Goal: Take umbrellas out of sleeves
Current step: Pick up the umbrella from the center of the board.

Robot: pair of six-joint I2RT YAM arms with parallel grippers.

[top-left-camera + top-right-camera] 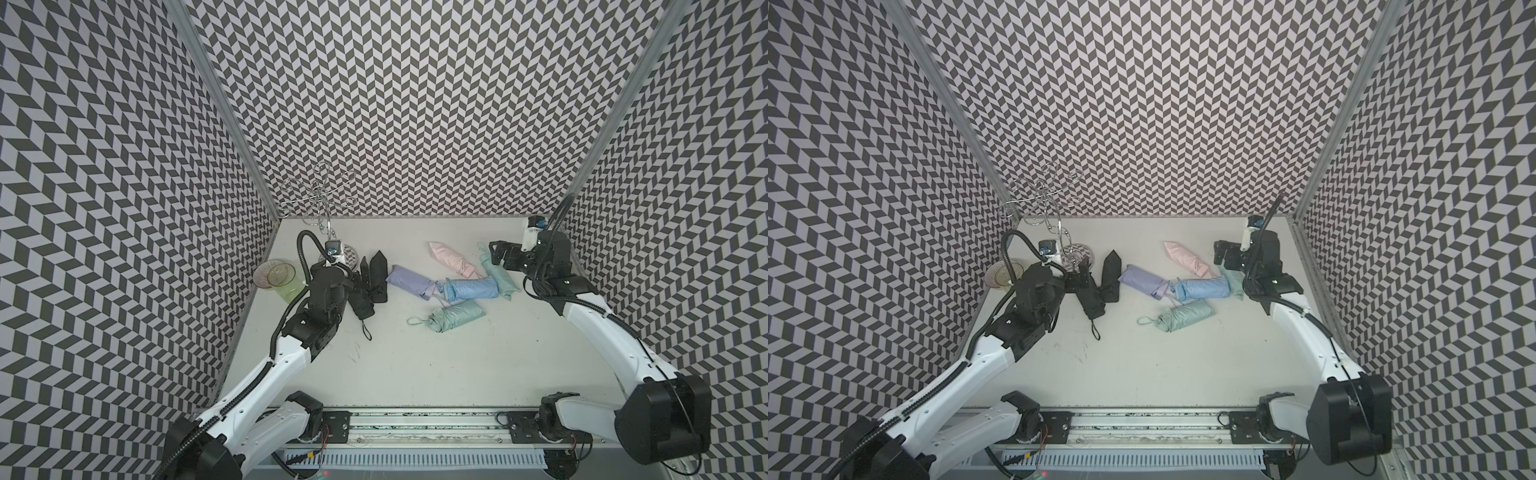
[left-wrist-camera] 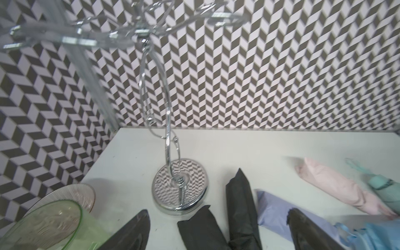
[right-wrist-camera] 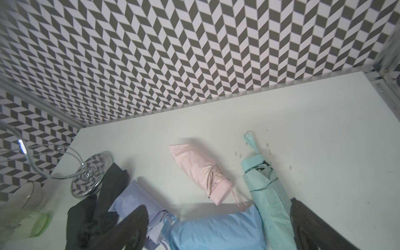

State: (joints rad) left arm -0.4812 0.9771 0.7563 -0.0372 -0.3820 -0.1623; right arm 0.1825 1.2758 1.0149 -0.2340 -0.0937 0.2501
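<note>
While both my claws hang spread wide and empty, nothing is gripped yet, so the risks come from what crowds the umbrellas on the surface [image 1: 415, 365].

The tall wire stand [image 2: 194, 188] is the biggest worry. My left claw [image 1: 362, 281] hovers over the two black umbrellas [image 1: 379, 274], which lie just beside the stand's base. A hard tug there could swing my arm into it and tip it.

Next are the cups [image 1: 276, 276], close beside my left arm at the surface's edge. A sideways sweep of that arm would roll them.

Then comes the cluster itself. The lilac umbrella [image 1: 409, 281], light blue umbrella [image 1: 473, 289], pink umbrella [image 1: 451, 258] and a mint green umbrella [image 1: 500, 280], under my right claw [image 1: 498, 254], touch or overlap. Dragging one would likely shift its neighbours.

The sleeves [image 3: 188, 159] look thin and slippery. If I pinch sleeve and umbrella together, the whole bundle will probably lift and nothing will slide out.

Smallest is the wrist loop [image 1: 365, 331], which could snag on a finger.
</note>
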